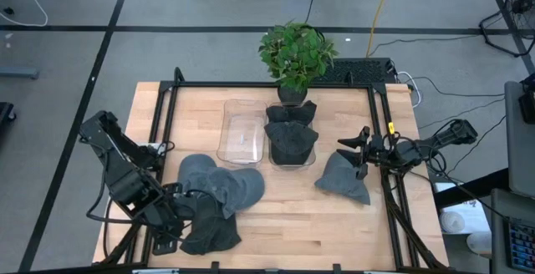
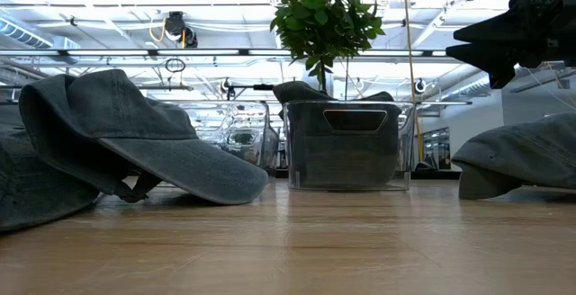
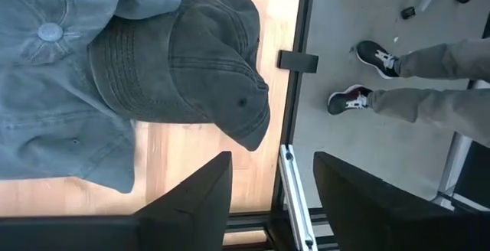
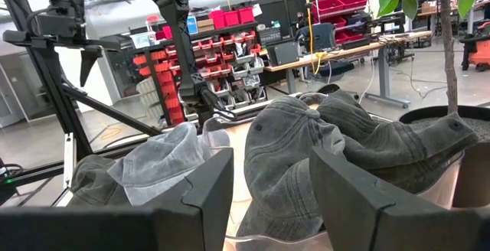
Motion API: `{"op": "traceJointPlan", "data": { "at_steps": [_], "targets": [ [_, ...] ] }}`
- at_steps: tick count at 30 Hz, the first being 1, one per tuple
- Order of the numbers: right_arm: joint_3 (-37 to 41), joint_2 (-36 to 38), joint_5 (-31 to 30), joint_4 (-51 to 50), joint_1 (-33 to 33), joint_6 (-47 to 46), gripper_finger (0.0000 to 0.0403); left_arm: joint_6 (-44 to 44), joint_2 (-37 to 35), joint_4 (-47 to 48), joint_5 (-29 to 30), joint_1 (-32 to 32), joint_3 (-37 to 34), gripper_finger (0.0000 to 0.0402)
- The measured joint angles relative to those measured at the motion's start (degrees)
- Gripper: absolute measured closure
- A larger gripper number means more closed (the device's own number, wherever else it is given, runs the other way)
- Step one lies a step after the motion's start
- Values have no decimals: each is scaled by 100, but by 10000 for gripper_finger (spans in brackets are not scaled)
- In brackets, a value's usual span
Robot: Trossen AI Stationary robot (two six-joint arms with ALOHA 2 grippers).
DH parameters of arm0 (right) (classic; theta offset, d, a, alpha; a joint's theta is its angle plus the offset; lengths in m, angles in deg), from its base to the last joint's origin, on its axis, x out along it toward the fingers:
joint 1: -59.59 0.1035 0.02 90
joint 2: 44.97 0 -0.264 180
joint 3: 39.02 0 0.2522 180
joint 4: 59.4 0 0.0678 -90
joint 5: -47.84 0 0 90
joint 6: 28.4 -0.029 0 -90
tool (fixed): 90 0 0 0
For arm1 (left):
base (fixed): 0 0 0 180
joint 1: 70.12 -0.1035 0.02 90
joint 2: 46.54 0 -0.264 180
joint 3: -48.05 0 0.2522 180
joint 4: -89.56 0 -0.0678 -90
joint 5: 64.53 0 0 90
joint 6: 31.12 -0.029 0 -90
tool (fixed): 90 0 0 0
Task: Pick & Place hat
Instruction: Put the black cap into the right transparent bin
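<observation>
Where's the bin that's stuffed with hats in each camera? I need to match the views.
High view: full bin at table centre, just in front of the plant, right of the empty bin.
Low view: centre, clear walls with dark hats inside.
Left wrist view: not in it.
Right wrist view: hats heaped in it fill the middle, beyond the right gripper.
Shared landmark: the plant behind the bin, seen in all but the left wrist view.

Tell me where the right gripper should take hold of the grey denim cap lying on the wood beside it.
Probably the soft crown of the grey denim cap, approached from straight above. The cap lies crown up on the wooden table, so the domed fabric offers a pinchable spot. The right gripper hangs open near its edge.
</observation>
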Motion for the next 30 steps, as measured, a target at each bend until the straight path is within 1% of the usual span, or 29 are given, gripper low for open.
{"op": "traceJointPlan", "data": {
  "at_steps": [6,11,15,19,25,27,30],
  "targets": [
    [1,0,0,0,2,2,243,-144,0,-209,0,-79,0,204],
    [1,0,0,0,1,1,243,253,0,-404,-19,-174,0,197],
    [2,0,0,0,1,0,243,458,-2,-377,-426,-313,0,184],
    [0,0,0,0,2,0,243,515,-2,-365,-603,-356,0,153],
    [2,0,0,0,1,0,243,490,-2,-376,-739,-358,-93,77],
    [2,0,0,0,2,2,243,521,-2,-382,-694,-356,-140,57],
    [1,0,0,1,0,0,243,539,91,-300,-377,-302,-204,41]
  ]
}}
